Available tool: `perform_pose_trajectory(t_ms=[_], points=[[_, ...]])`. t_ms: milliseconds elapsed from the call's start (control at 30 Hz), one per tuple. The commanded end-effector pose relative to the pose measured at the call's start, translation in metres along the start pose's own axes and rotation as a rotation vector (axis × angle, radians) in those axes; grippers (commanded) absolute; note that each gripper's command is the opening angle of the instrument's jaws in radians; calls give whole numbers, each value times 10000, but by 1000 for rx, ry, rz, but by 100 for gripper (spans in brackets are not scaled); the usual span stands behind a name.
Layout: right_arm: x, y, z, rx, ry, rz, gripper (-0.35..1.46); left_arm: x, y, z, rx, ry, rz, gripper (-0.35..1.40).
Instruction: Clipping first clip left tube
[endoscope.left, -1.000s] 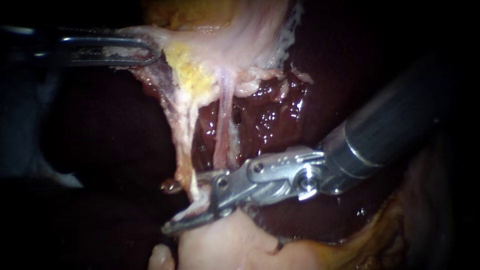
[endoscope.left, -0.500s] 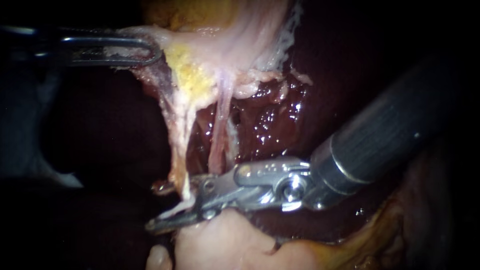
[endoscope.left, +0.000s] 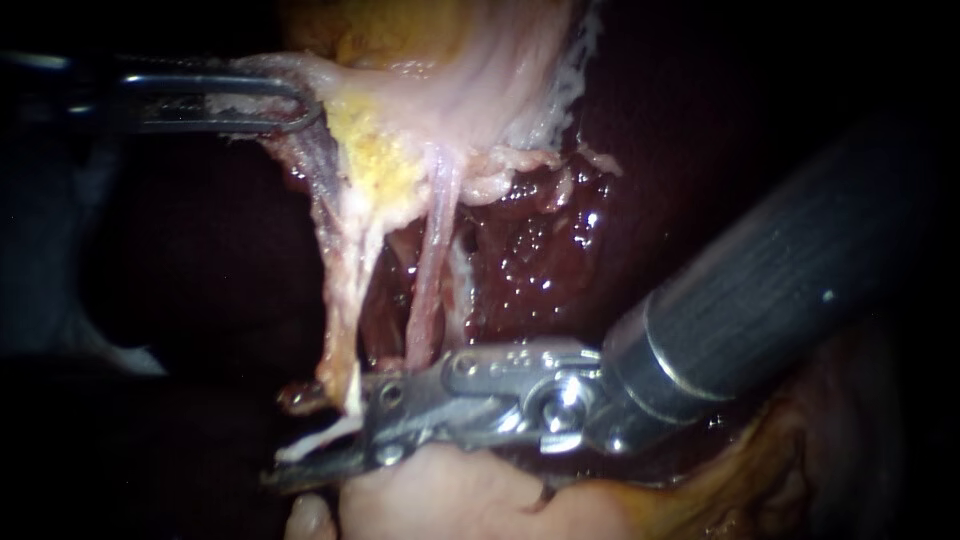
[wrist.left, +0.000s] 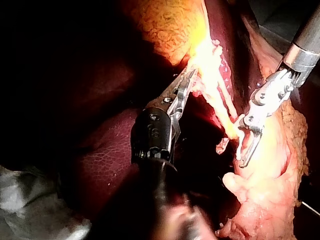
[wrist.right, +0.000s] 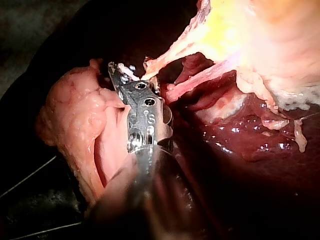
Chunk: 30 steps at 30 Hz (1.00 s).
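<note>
The left tube (endoscope.left: 340, 300), a pale ragged strand, hangs from the gallbladder (endoscope.left: 450, 70) down into the open jaws of my right instrument (endoscope.left: 295, 435). One jaw lies on each side of its lower end, and a white shred sticks out between them. The pink right tube (endoscope.left: 428, 270) runs just beside the left one, behind the jaws' hinge. My left instrument (endoscope.left: 290, 100) is shut on the gallbladder's edge and holds it taut. The right wrist view shows the same strand between my right instrument's jaws (wrist.right: 122, 72). In the left wrist view, my left instrument (wrist.left: 185, 82) grips the pale tissue.
Dark red, wet liver (endoscope.left: 530, 240) lies behind the tubes. A pale pink mound of tissue (endoscope.left: 440, 500) sits right under my right instrument's jaws. Yellow fat (endoscope.left: 375, 150) clings where the tubes meet the gallbladder. My right instrument's thick shaft (endoscope.left: 780, 300) fills the right side.
My right instrument has slid leftward and slightly down, its jaws reaching further across the left tube's lower end. The tubes lean a little more to the left. My left instrument has held still.
</note>
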Motion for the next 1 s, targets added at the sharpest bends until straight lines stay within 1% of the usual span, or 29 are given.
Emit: perform_pose_trajectory(t_ms=[33, 200, 333, 400, 467, 533, 633, 667, 767, 833, 900, 1000], points=[[-2, 1, 0, -1, 0, 0, 42, 0, 0, 0, 0, 0, 0, -35], [-5, 2, 0, -1, -1, -1, 41, 0, 0, 0, 0, 0, 0, -35], [-7, 3, -3, -1, -1, 34, 32, 0, 0, 0, 0, 0, 0, -35], [-8, 4, -5, -4, 0, 51, 21, 0, 0, 0, 0, 0, 0, -35], [-10, 4, -7, -9, 5, 74, 5, 0, 0, 0, 0, 0, 0, -35], [-10, 5, -8, -12, 7, 92, -5, 0, 0, 0, 0, 0, 0, -35], [-12, 6, -9, -13, 4, 115, -23, 0, 0, 0, 0, 0, 0, -35], [-12, 6, -10, -13, 4, 133, -34, 0, 0, 0, 0, 0, 0, -35], [-13, 8, -13, -16, 3, 156, -35, 0, 0, 0, 0, 0, 0, -35], [-15, 9, -16, -27, -9, 168, -35, 0, 0, 0, 0, 0, 0, -35], [-18, 8, -19, -34, -31, 168, -35, 0, 0, 0, 0, 0, 0, -35], [-20, 8, -19, -35, -35, 167, -35, 0, 0, 0, 0, 0, 0, -35]])
